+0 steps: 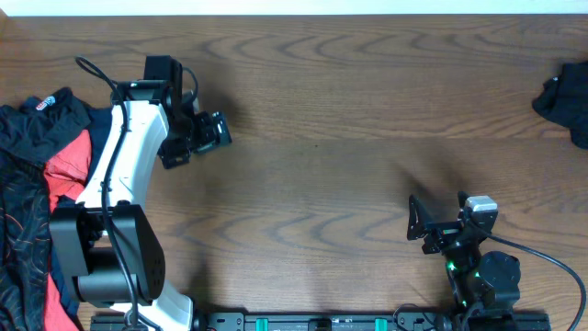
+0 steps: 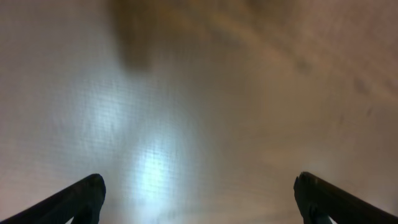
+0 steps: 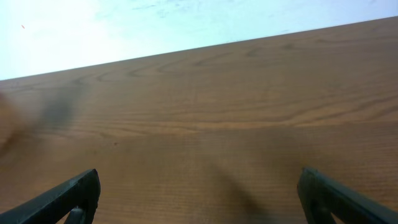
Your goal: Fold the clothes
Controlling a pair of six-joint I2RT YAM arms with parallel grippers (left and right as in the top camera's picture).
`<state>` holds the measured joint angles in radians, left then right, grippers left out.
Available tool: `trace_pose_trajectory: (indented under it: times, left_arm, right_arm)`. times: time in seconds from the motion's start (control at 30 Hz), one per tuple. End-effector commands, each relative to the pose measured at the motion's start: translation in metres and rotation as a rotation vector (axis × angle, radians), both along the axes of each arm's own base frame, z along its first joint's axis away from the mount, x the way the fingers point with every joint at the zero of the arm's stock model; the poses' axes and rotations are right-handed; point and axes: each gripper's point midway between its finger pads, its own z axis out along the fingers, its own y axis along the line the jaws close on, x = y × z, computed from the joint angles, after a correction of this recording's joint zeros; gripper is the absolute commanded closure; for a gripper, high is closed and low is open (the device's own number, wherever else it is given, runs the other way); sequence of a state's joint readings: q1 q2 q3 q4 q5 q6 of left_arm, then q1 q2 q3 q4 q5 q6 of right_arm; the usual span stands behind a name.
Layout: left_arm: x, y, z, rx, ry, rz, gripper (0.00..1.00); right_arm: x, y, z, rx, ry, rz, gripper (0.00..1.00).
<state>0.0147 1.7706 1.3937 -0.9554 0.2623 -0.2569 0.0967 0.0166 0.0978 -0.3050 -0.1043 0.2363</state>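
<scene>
The clothes [image 1: 32,175] are heaped at the left edge of the table [image 1: 322,101] and partly cut off by the frame. Black fabric with a small white-and-red print lies at the back, a red piece is beside it, black patterned fabric is toward the front, and a strip of navy is seen near the arm base. A separate black garment [image 1: 565,101] lies at the far right edge, well apart from the heap. The heap's right side is overlapped in the overhead view by the left arm [image 1: 115,175]. The left gripper [image 1: 196,140] is held over bare wood just right of the heap; its fingers [image 2: 78,198] are spread wide with nothing between them, in a blurred wrist view. The right gripper [image 1: 424,223] is placed near the front right, away from both garments. Its fingers [image 3: 71,198] are likewise spread wide and empty, with only bare wood shown ahead.
</scene>
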Motion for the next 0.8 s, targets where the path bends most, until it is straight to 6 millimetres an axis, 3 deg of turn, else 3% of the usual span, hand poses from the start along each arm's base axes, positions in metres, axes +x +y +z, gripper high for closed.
trace_pose_trajectory:
  times: [0.0, 0.17, 0.3, 0.53, 0.77]
  left_arm:
    - [0.023, 0.006, 0.031, 0.044, -0.166, -0.008, 0.02]
    - [0.053, 0.010, 0.107, 0.070, -0.494, 0.002, 0.02]
    - [0.048, 0.019, 0.159, 0.117, -0.652, 0.030, 0.02]
    - [0.005, 0.044, 0.240, 0.253, -0.870, 0.125, 0.02]
    - [-0.052, 0.060, 0.279, 0.341, -1.013, 0.184, 0.02]
  right_arm:
    - [-0.001, 0.004, 0.000, -0.013, -0.010, 0.022, 0.01]
    - [-0.001, 0.004, 0.000, -0.013, -0.010, 0.022, 0.01]
    - [-0.001, 0.005, 0.000, -0.012, -0.010, 0.022, 0.01]
    - [-0.001, 0.004, 0.000, -0.013, -0.010, 0.022, 0.01]
    - [-0.001, 0.004, 0.000, -0.013, -0.010, 0.022, 0.01]
